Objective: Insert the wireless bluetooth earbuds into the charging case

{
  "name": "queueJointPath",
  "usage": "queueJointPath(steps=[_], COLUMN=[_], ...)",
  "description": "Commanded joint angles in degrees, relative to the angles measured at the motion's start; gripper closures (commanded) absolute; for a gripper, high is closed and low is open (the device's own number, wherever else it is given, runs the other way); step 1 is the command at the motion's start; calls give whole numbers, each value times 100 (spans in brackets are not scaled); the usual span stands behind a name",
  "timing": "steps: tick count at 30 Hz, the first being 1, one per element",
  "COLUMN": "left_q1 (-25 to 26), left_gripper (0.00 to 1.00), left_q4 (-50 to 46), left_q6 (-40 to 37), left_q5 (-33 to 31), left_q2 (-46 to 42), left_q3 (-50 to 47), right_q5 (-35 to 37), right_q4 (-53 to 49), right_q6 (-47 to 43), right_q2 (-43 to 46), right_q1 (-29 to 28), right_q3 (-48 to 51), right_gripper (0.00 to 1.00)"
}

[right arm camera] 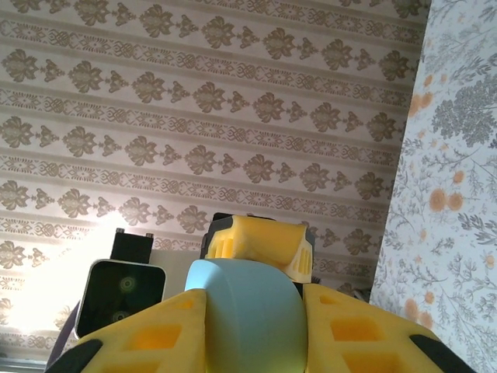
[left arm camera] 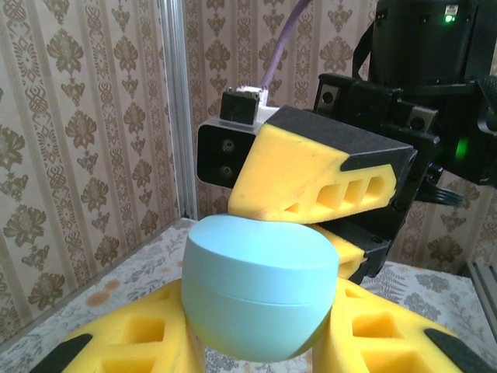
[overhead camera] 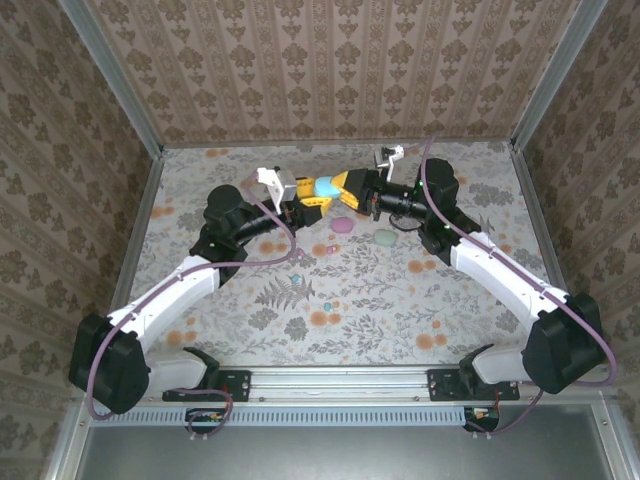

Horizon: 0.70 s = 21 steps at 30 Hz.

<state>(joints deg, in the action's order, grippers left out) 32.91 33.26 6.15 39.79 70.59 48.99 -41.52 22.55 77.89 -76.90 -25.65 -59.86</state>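
Walls [overhead camera: 330, 70] papered in a damask print close the cell on the left, far and right, with aluminium posts [overhead camera: 135, 110] at the far corners. Inside them the floral tabletop [overhead camera: 250, 310] lies mostly bare. There are broad open stretches at near centre and along both side edges, and less room at the far edge, where the work sits close to the far wall. A metal rail [overhead camera: 330, 380] runs along the near edge and carries both bases.

The left arm [overhead camera: 185, 285] and right arm [overhead camera: 500, 265] reach inward and meet at far centre, raised off the surface. The left tool [overhead camera: 316, 194] is clamped on the blue charging case [overhead camera: 327, 186], its yellow fingers [left arm camera: 132, 342] pressing the lower half from both sides. The seam of the case is closed. The right tool [overhead camera: 340, 186] faces it from the opposite side and grips the same case, with a finger flush against each flank in its own view.

Just near of the tools, a pink case [overhead camera: 343, 225] and a mint case [overhead camera: 386, 237] rest on the tabletop, apart from each other. The earbuds [overhead camera: 330, 247] are tiny pastel specks lying loose on the tabletop just near of the pink case, clear of both arms and too small to make out in detail.
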Motion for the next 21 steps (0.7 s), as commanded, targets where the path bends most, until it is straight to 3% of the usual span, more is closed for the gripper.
queueJointPath(steps=[1, 10, 21], left_q1=[58, 98, 172], left_gripper=[69, 69, 62], left_q4=[-537, -1043, -808], left_q6=[-445, -728, -586], left_q5=[139, 178, 103], left_q2=[-71, -13, 25], left_q3=[188, 374, 362], right_q5=[64, 247, 284], right_q4=[-527, -1589, -1361], right_q6=[-367, -1080, -903], right_q2=[244, 292, 228], right_q1=[-65, -185, -230], right_q3=[-190, -509, -450], right_gripper=[73, 75, 76])
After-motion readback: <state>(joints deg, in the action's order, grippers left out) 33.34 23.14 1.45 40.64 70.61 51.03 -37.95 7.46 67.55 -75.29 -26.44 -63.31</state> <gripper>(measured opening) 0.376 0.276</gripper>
